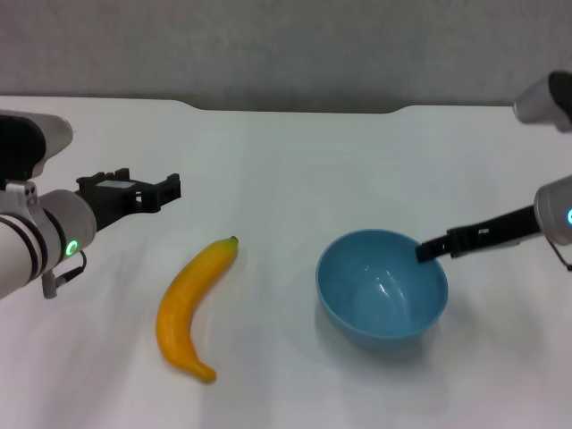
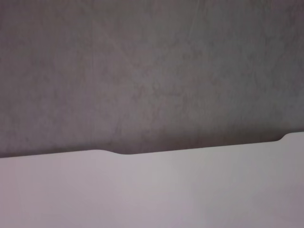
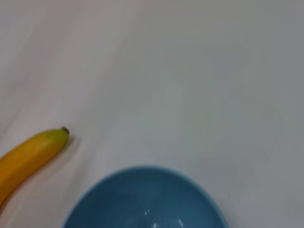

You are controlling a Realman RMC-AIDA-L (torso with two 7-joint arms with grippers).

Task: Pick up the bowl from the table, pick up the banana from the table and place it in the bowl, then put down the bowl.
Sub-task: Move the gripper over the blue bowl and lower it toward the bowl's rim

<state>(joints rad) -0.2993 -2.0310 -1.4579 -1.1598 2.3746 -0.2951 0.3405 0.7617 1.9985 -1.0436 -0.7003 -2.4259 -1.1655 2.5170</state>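
Observation:
The light-blue bowl (image 1: 382,290) stands upright and empty on the white table (image 1: 286,161), right of centre. The yellow banana (image 1: 189,306) lies on the table to its left, stem tip toward the far side. My right gripper (image 1: 427,249) reaches in from the right, with its tip at the bowl's far-right rim. The right wrist view shows the bowl (image 3: 145,202) from above and the banana's stem end (image 3: 33,152). My left gripper (image 1: 170,188) is open and empty, held above the table to the far left of the banana.
The table's far edge has a shallow notch (image 1: 295,109) in front of a grey wall. The left wrist view shows only that far edge (image 2: 118,153) and the wall.

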